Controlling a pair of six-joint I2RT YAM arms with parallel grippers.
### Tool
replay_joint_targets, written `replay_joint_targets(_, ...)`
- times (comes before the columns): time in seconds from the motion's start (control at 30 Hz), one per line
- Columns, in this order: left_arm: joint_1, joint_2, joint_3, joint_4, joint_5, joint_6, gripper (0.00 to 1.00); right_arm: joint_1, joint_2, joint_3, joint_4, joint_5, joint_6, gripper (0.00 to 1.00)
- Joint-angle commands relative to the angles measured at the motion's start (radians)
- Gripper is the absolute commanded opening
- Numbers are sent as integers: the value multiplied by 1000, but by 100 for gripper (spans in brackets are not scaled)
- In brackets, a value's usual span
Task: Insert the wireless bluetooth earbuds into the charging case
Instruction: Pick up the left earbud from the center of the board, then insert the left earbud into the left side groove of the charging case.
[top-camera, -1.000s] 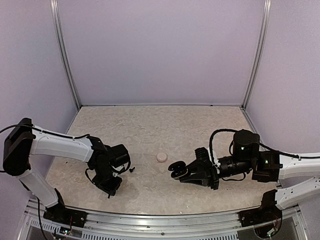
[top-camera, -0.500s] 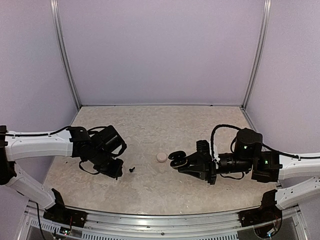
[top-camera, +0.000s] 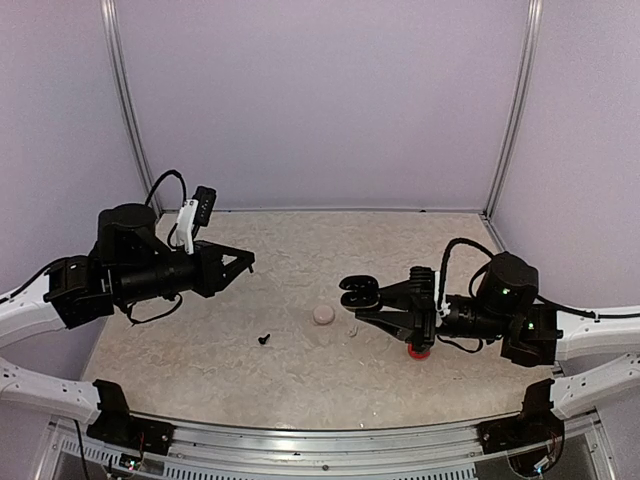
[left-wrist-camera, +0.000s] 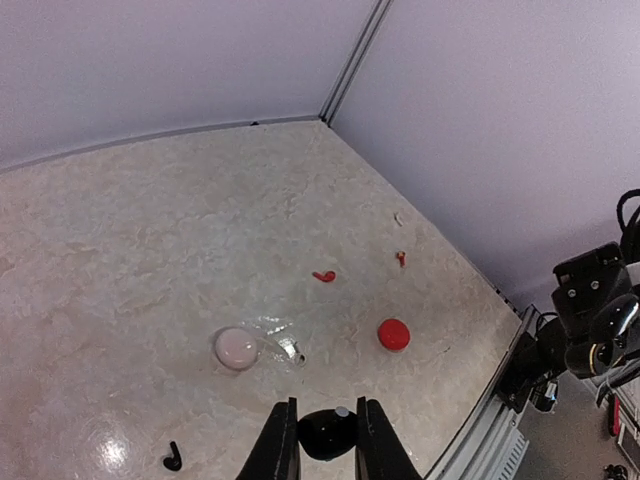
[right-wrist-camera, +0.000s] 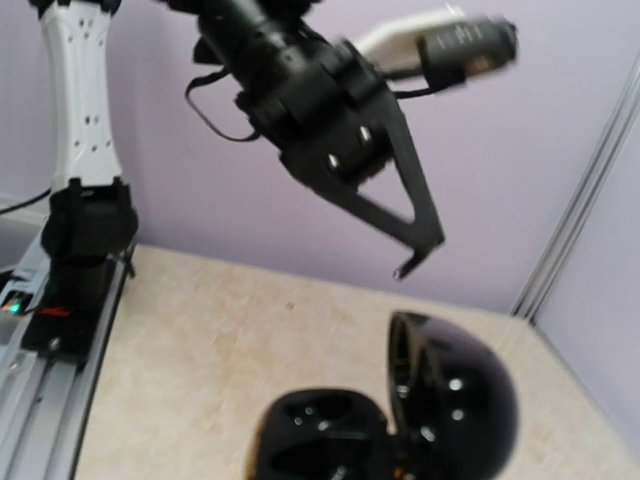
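Loose black bud (top-camera: 264, 340) lies on table (top-camera: 200, 350) near front edge. Red case (top-camera: 418, 347) sits under right arm. Whitish bud (top-camera: 353, 328) is near pink case (top-camera: 323, 314). Right gripper (top-camera: 378, 300) clamps open black case (top-camera: 356, 292). Left gripper (top-camera: 248, 262) is raised, pinched on held black bud (left-wrist-camera: 328, 435). Red bud (left-wrist-camera: 323, 276) lies on table near red case.

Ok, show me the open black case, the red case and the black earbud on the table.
open black case (right-wrist-camera: 455, 395), right wrist view, on its raised lid
red case (left-wrist-camera: 393, 334), left wrist view, middle of its top
black earbud (top-camera: 264, 339), top external view, on its body
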Motion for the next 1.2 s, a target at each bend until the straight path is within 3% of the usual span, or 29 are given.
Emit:
replay_joint_targets(0.0, -55, -64, -51, 256, -20, 115, 10, -5, 13, -5, 101, 1, -61, 0)
replay_joint_targets(0.17, -158, -94, -85, 420, -83, 217, 9, -5, 41, 4, 150, 34, -81, 0)
replay_joint_targets(0.47, -298, -8, -86, 601, -169, 328, 9, 9, 150, 51, 236, 139, -9, 0)
replay_joint_targets(1.17, -351, 121, -68, 688, -131, 473, 9, 21, 233, 70, 368, 123, 123, 0)
